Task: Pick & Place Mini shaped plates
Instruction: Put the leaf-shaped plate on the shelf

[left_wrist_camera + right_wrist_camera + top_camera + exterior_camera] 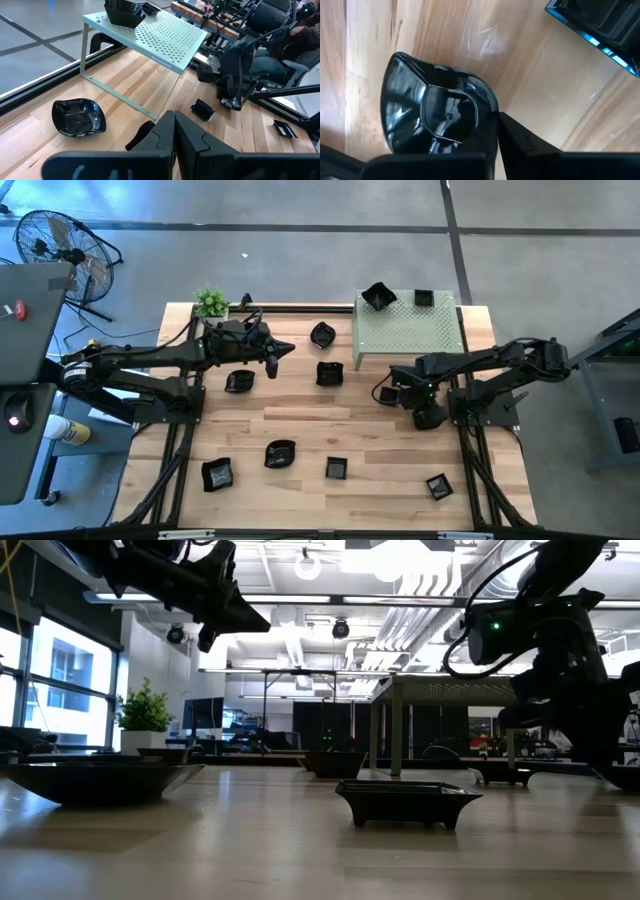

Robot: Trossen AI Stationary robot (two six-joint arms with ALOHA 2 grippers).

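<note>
Several glossy black mini plates lie on the wooden table, among them a wavy one (322, 334), a square one (330, 373) and one near the left arm (240, 381). Two more rest on the pale green stand (378, 296) (423, 298). My left gripper (283, 350) (173, 134) hangs shut above the table, just left of the wavy plate (77, 117) and the square one. My right gripper (392, 393) is low and shut, pointing down over a rounded plate (435, 117) that lies flat on the table. My right gripper has one finger (520, 140) standing right beside the rounded plate's rim (491, 120), coming from above. I cannot tell whether it touches the rim. The other finger stands close against the first.
The pale green perforated stand (440, 330) takes up the far right of the table. A small potted plant (211, 302) sits at the far left corner. Four more plates lie along the near edge (218, 473) (280, 452) (336, 469) (438, 486). A fan (60, 245) stands off the table.
</note>
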